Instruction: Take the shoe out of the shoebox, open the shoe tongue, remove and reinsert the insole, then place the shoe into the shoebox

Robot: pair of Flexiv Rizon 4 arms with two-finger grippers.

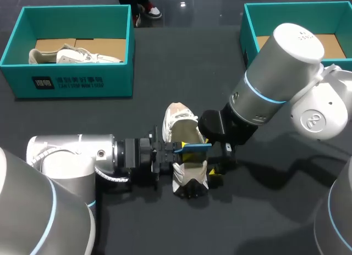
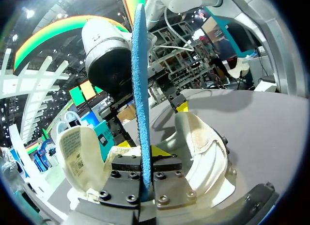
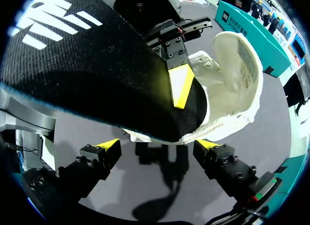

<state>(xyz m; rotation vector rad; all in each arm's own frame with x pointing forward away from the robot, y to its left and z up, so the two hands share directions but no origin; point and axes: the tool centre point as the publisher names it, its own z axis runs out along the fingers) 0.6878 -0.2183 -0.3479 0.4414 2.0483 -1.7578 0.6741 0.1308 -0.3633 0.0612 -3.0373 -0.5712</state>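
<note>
1. The shoe (image 1: 181, 123) lies on the table (image 1: 165, 73) between the two arms, well away from both teal shoeboxes – the one on my left (image 1: 71, 82) already holds another shoe (image 1: 77, 56).
2. The left gripper (image 1: 175, 149) is clamped on the insole (image 1: 193, 147), blue face one way and black top side the other, and holds it over the shoe's opening.
3. The right gripper (image 3: 156, 146) stands spread wide just beside the shoe, gripping nothing.
4. This looks like the insole step. I cannot tell whether it is coming out or going back in.
5. If reinserting, the next move calls for steadying the shoe with the right fingers and feeding the insole toe-first, flat, under the tongue.
</note>
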